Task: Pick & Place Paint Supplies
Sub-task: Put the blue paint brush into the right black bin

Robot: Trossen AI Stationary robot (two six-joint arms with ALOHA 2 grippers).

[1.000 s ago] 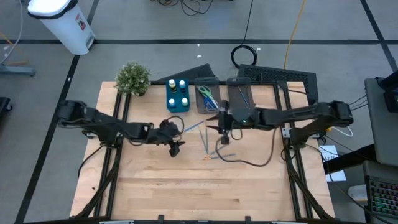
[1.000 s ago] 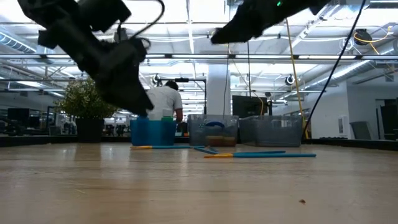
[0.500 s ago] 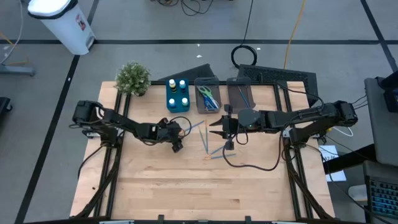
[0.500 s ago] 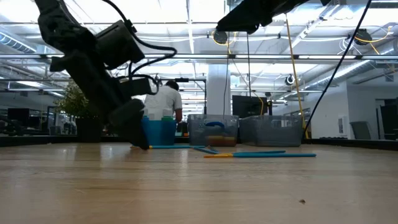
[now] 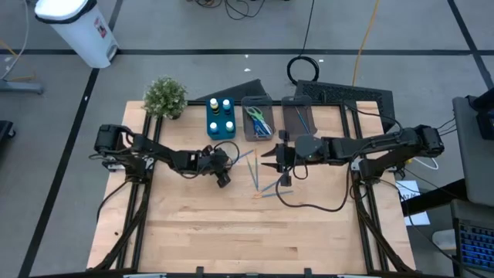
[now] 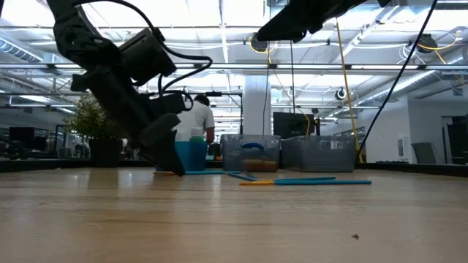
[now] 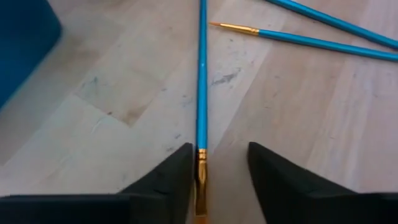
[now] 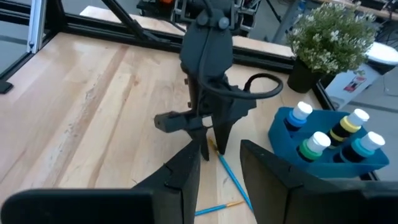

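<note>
Beside the blue bin (image 5: 220,119), the left hand (image 7: 217,180) sits low on the counter (image 5: 231,232), fingers apart astride a blue brush (image 7: 201,81), presumably to pinch it, while the empty right hand (image 8: 217,165) hovers nearby, fingers parted.

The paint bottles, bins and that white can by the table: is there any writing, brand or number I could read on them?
None can be read.
White can: a red and white label, too small to read.
Paint bottles: dark labels, no readable writing.
Blue bin: no writing visible.
</note>
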